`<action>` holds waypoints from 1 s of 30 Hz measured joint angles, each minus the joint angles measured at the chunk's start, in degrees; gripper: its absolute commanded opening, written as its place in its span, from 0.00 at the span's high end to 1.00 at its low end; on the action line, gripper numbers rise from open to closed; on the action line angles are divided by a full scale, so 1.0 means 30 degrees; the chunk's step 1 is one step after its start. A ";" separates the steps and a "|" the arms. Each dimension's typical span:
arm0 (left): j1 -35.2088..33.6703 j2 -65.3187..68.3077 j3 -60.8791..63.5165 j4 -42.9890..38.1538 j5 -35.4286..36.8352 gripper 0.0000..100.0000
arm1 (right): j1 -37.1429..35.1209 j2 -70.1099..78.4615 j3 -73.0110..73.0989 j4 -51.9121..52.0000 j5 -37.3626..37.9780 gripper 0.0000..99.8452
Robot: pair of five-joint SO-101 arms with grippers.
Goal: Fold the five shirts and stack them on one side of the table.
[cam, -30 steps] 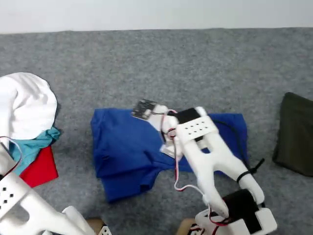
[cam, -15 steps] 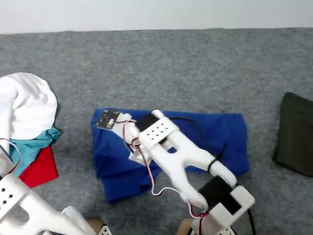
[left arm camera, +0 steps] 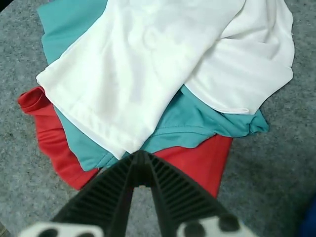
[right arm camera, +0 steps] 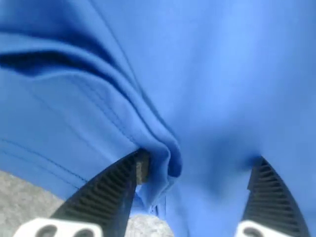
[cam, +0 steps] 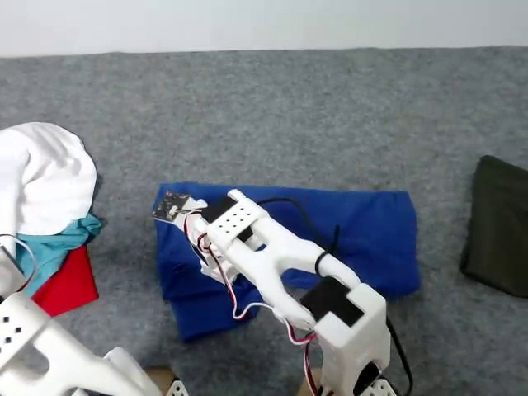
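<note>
At the 9 o'clock edge of the grey felt surface (cam: 289, 107) lay a loose pile: a rumpled white cotton shirt (cam: 41, 177) over a crumpled teal shirt (cam: 62, 239) and a flat red shirt (cam: 73, 287). The left end effector (left arm camera: 140, 159) hung over the pile where teal met red, closed on nothing. In the middle lay the half-folded royal-blue shirt (cam: 367, 239), its long axis running from 9 to 3 o'clock. The right end effector (right arm camera: 200, 165) sat at that shirt's 9 o'clock end, open, with a raised fold of blue cloth against one finger. The cloth therefore lay directly beneath and between the fingers, the rest stretching toward 3 o'clock, and the white right arm (cam: 272, 256) was clearly the nearer. A folded dark green shirt (cam: 499, 223) lay at 3 o'clock, well apart.
</note>
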 measured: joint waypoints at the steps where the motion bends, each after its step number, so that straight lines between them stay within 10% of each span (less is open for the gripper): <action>1: 0.0000 0.0000 0.0000 0.0000 0.0000 1.00 | 0.0000 0.0088 -0.0176 0.0029 -0.0059 0.78; 6: 0.0000 0.0000 0.0000 0.0000 0.0000 1.00 | 0.0000 0.0117 -0.1377 0.0029 -0.0147 0.93; 30: 0.0000 0.0000 0.0000 -0.0293 -0.0615 1.00 | 0.1084 0.0117 -0.4396 0.2755 0.0381 0.97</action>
